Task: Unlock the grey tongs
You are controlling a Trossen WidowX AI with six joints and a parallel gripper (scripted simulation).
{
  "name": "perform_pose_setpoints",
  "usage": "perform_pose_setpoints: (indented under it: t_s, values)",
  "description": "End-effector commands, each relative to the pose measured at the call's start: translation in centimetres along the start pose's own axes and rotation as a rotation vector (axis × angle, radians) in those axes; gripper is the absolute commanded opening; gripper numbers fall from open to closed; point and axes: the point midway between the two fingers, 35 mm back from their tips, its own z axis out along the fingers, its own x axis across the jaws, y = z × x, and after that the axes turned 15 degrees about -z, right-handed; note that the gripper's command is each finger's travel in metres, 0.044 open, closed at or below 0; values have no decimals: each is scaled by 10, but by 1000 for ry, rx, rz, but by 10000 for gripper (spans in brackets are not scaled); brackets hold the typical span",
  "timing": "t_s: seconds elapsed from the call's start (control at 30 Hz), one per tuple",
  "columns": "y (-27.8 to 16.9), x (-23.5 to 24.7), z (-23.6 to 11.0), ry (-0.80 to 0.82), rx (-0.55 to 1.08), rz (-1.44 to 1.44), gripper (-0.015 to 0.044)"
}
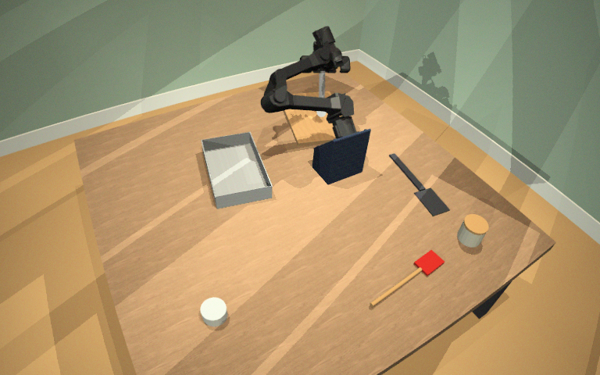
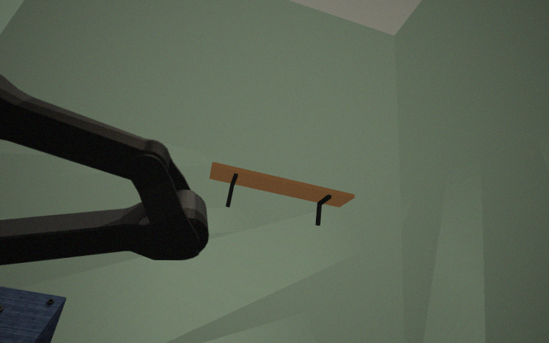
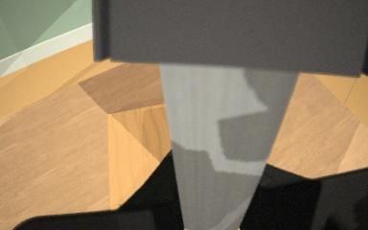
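My gripper (image 1: 322,73) is shut on the grey tongs (image 1: 322,87) (image 3: 216,158) and holds them near the hinge end, high over the far part of the table. The tongs hang straight down, tips pointing at the wooden board (image 1: 305,129) (image 3: 129,153) below, with a clear gap above it. In the wrist view they taper to a narrow end, arms together. The grey roasting tin (image 1: 242,198) stands left of the board with nothing in it. The exterior view shows the arm's elbow (image 2: 161,210).
The arm's dark blue base box (image 1: 342,155) stands just in front of the board. A black spatula (image 1: 418,185), a cork-lidded jar (image 1: 472,230) and a red spatula (image 1: 426,262) lie to the right. A white cylinder (image 1: 213,311) stands at the front left.
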Motion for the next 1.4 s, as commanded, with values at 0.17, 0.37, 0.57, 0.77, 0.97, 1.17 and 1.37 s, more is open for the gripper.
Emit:
perform_pose_setpoints:
  t_s: [0.17, 0.37, 0.57, 0.77, 0.97, 1.17, 1.37]
  values:
    - [7, -8, 12, -12, 96, 41, -150]
    - [6, -10, 19, -4, 180, 54, -150]
    - [3, -9, 25, 12, 280, 57, -150]
    - [-1, -7, 30, 39, 393, 46, -150]
    - [-7, -2, 34, 81, 515, 20, -150]
    - [-13, 4, 34, 132, 636, -17, -150]
    - [-19, 10, 33, 194, 760, -66, -150]
